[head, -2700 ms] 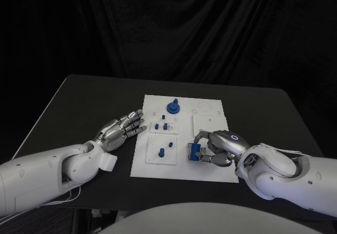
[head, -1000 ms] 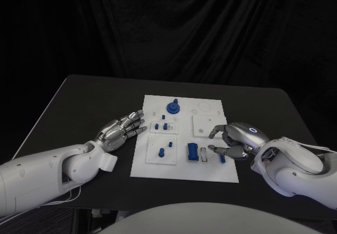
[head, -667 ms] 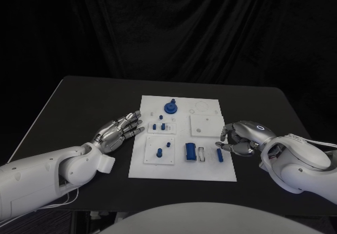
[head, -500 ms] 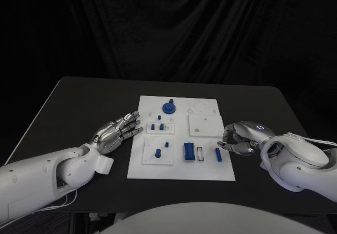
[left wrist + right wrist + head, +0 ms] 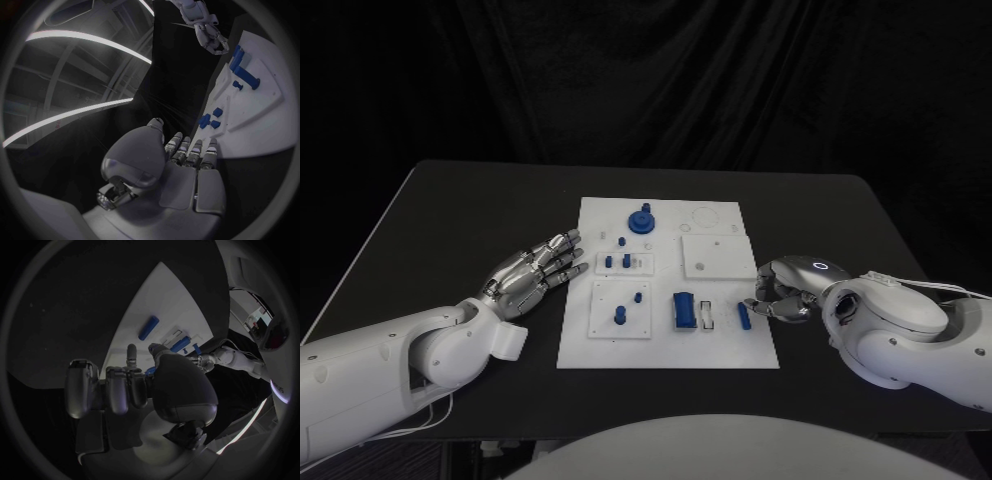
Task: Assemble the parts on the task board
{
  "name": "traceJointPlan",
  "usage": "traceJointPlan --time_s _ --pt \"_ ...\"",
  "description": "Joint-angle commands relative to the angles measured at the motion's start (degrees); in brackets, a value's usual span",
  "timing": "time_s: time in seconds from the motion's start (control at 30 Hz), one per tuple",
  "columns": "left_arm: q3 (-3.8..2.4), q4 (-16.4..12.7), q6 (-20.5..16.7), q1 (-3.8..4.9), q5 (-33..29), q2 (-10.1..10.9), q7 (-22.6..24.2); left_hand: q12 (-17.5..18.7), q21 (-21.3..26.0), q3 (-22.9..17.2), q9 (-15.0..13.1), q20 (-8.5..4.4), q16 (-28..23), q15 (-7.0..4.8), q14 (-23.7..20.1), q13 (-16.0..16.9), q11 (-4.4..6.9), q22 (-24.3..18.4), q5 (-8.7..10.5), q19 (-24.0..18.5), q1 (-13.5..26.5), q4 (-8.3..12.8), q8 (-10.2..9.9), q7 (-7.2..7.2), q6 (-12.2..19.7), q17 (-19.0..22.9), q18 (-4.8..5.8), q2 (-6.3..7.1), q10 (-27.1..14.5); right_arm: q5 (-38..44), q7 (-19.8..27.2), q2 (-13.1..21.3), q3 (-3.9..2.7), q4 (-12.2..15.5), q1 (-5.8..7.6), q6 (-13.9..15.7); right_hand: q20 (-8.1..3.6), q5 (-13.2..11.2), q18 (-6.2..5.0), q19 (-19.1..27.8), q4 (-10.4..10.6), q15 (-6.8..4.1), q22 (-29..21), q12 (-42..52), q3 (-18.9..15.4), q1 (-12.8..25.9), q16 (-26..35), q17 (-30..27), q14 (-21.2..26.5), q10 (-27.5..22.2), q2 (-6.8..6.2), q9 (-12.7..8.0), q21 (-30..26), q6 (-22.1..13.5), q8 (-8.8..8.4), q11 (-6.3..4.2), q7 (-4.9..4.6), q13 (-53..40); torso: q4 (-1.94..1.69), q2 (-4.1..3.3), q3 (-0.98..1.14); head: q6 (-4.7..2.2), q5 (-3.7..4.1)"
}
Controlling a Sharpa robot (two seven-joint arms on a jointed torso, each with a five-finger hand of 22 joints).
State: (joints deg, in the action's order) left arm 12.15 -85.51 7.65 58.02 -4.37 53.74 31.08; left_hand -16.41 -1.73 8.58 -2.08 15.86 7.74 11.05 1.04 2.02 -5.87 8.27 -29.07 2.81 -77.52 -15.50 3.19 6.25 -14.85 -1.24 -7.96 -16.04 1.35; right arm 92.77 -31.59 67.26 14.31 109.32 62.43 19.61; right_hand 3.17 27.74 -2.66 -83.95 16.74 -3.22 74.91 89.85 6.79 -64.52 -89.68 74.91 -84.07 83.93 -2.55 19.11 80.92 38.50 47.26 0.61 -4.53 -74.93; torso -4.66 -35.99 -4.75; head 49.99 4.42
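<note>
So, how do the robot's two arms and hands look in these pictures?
Both arms have smooth, rounded white shells. Each ends in a silver metallic hand with dark segmented fingers: left hand, right hand. The right hand carries a small glowing blue ring on its back. Thin white cables run along both arms.

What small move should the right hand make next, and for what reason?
Probably close its fingers on the slim blue part. The right hand sits at the task board's edge, fingers curled beside that part, which lies loose next to an open slot.
</note>
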Motion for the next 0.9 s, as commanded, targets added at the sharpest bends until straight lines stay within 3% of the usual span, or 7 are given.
traceJointPlan --time_s 0.03,0.23,0.53,0.73,0.8,0.9 --pt "-0.05 -0.1 0.5 -0.08 0.1 -0.1 0.5 -0.3 -0.3 0.0 0.0 0.32 0.3 0.39 0.1 0.0 -0.01 0.0 -0.28 0.2 -0.6 -0.2 0.2 0.32 0.0 -0.1 -0.91 -0.13 0.2 0.8 -2.5 -0.6 0.00 -0.4 -0.56 -2.8 -0.41 -0.2 0.60 -2.8 0.0 -0.29 12.4 0.1 -0.3 0.8 -0.3 15.1 -5.9 6.1 0.18 0.2 0.3 -0.2 0.28 -0.45 0.07 -15.1 -0.09 -0.01 0.01 0.01 0.00" --pt "-0.05 0.0 0.6 -0.08 0.1 -0.1 0.4 -0.3 -0.3 0.0 0.0 0.31 0.3 0.38 0.1 0.1 -0.08 0.0 -0.30 0.2 -0.6 -0.2 0.2 0.33 0.0 -0.1 -0.91 -0.13 0.2 0.9 -2.7 -1.6 0.00 -1.0 -1.45 -3.6 -0.44 -1.2 0.69 -2.9 0.0 -0.31 12.5 0.1 -0.4 1.5 -0.2 14.9 -5.9 6.1 0.43 0.6 0.7 0.1 0.29 -0.48 0.13 -15.1 0.06 -0.03 -0.02 0.01 -0.07" --pt "-0.05 0.2 0.7 -0.12 0.1 -0.4 0.3 -0.3 -0.3 0.0 0.0 0.31 0.3 0.38 0.1 0.0 -0.10 0.0 -0.31 0.2 -0.6 -0.2 0.2 0.33 0.1 -0.1 -0.91 -0.13 0.2 0.9 -3.0 -2.8 0.00 -1.9 -2.03 -4.6 -0.45 -1.5 0.71 -3.0 0.0 -0.33 12.6 0.1 -0.4 1.8 0.0 14.5 -5.8 6.1 0.60 0.8 0.8 0.3 0.31 -0.50 0.17 -15.1 -0.15 -0.06 -0.02 0.01 0.29" --pt "-0.05 0.3 0.9 -0.19 0.1 -0.6 0.3 -0.3 -0.3 0.0 0.0 0.31 0.2 0.37 0.1 0.0 -0.14 0.0 -0.33 0.2 -0.6 -0.2 0.2 0.34 0.1 -0.1 -0.91 -0.13 0.2 0.9 -3.5 -3.9 -0.01 -2.9 -2.34 -6.0 -0.50 -1.5 0.71 -3.0 -0.2 -0.41 12.6 0.1 -0.2 1.7 0.1 14.3 -5.8 6.1 0.75 1.1 0.9 1.0 0.41 -0.63 0.36 -15.1 -0.03 -0.07 -0.05 0.01 0.09" --pt "-0.05 0.3 0.9 -0.22 0.1 -0.6 0.3 -0.3 -0.2 0.0 0.0 0.30 0.2 0.37 0.1 0.0 -0.15 -0.1 -0.35 0.2 -0.6 -0.2 0.2 0.35 0.1 -0.1 -0.91 -0.14 0.2 0.9 -3.7 -4.5 -0.01 -3.4 -2.54 -6.7 -0.70 0.3 0.69 -2.9 -0.7 -0.69 12.5 0.1 0.5 0.4 0.1 14.2 -5.7 6.1 0.49 1.5 0.8 1.9 0.27 -0.96 0.73 -15.1 -0.05 -0.06 -0.05 0.01 0.05" --pt "-0.05 0.3 1.0 -0.26 0.1 -0.6 0.3 -0.2 -0.2 0.0 0.0 0.30 0.3 0.36 0.1 0.0 -0.16 -0.1 -0.36 0.2 -0.6 -0.2 0.2 0.35 0.1 -0.1 -0.91 -0.14 0.2 0.9 -3.7 -5.0 -0.01 -4.0 -2.85 -7.0 -1.03 5.1 0.67 -2.9 -1.5 -1.02 12.5 0.1 2.0 -2.1 0.2 14.0 -5.7 6.1 -0.07 2.0 0.8 2.4 -0.37 -1.31 1.07 -15.1 0.03 -0.06 -0.04 0.01 -0.21"
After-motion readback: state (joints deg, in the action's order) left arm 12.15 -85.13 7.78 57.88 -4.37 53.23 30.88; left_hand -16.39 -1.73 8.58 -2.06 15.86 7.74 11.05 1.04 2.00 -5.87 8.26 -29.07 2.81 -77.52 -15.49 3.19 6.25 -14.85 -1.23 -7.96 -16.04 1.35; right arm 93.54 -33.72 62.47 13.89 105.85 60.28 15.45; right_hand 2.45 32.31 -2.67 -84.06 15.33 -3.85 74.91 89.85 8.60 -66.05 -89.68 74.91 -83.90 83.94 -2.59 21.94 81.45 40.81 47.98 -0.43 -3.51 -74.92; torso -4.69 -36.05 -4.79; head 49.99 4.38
